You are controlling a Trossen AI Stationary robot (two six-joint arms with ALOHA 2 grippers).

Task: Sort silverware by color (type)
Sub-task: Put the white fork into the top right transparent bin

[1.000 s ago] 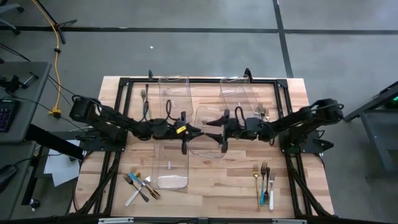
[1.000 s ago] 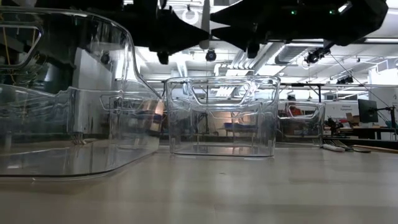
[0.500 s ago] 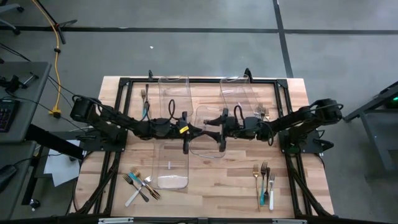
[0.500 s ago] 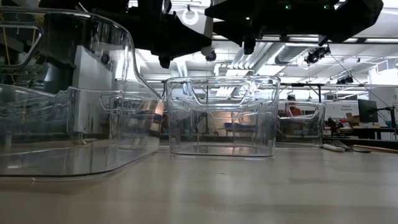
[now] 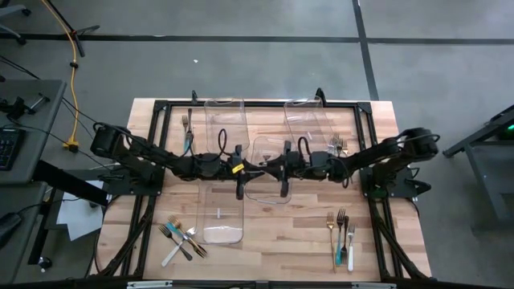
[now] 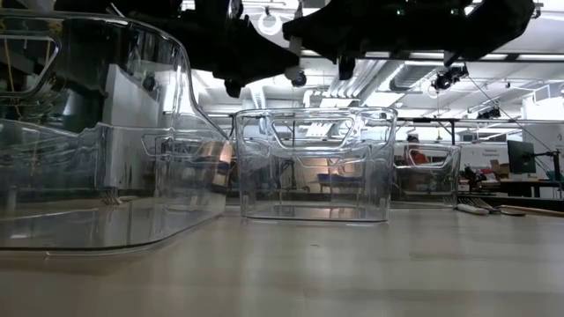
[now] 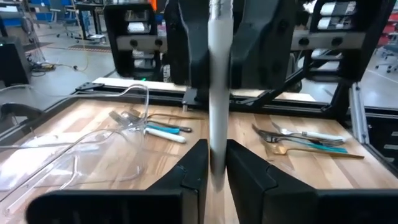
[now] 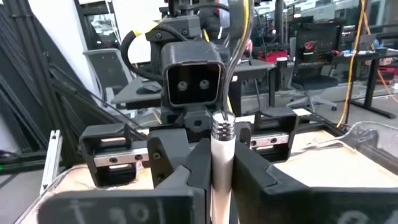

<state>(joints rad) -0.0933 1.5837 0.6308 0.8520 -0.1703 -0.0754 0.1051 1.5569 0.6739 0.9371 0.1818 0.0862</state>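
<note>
Above the middle bin, both pincers, left and right, pinch one white-handled utensil between them. Forks near the bench front look unsorted; the bins seem nearly empty.

Wooden table fills the middle of the high view. Four clear bins sit on it: two at the top, one at centre, one lower left. Cutlery cluster lies lower left, another lower right, small pieces near the top.
</note>
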